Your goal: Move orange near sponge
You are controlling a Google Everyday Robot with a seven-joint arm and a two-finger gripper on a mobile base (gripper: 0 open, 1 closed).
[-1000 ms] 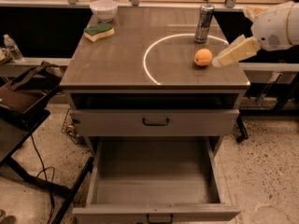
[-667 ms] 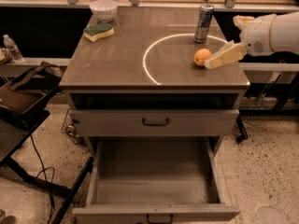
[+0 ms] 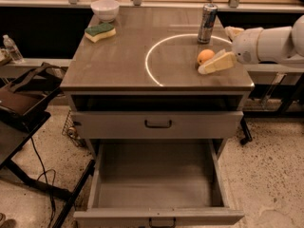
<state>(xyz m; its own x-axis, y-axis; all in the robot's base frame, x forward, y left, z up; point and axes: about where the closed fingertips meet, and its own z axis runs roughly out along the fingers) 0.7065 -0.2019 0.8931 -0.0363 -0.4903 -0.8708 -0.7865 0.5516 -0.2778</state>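
The orange (image 3: 205, 56) sits on the table top, inside the right part of a white circle (image 3: 151, 56), just in front of the drink can (image 3: 207, 16). The sponge (image 3: 100, 31), green on top and yellow below, lies at the far left of the table next to the white bowl (image 3: 105, 9). My gripper (image 3: 214, 50) reaches in from the right at table height and is open. One pale yellow finger (image 3: 217, 63) lies just in front of and to the right of the orange. The other finger (image 3: 232, 32) is behind it, near the can.
The table (image 3: 118, 72) has a closed upper drawer (image 3: 157, 124) and a lower drawer (image 3: 156, 184) pulled fully out toward the camera. A dark chair with a bag (image 3: 21, 99) stands at the left. A water bottle (image 3: 11, 49) stands at the far left.
My gripper has moved left and slightly nearer along the table, so its front finger now lies right beside the orange. The orange, can, sponge and bowl have not moved.
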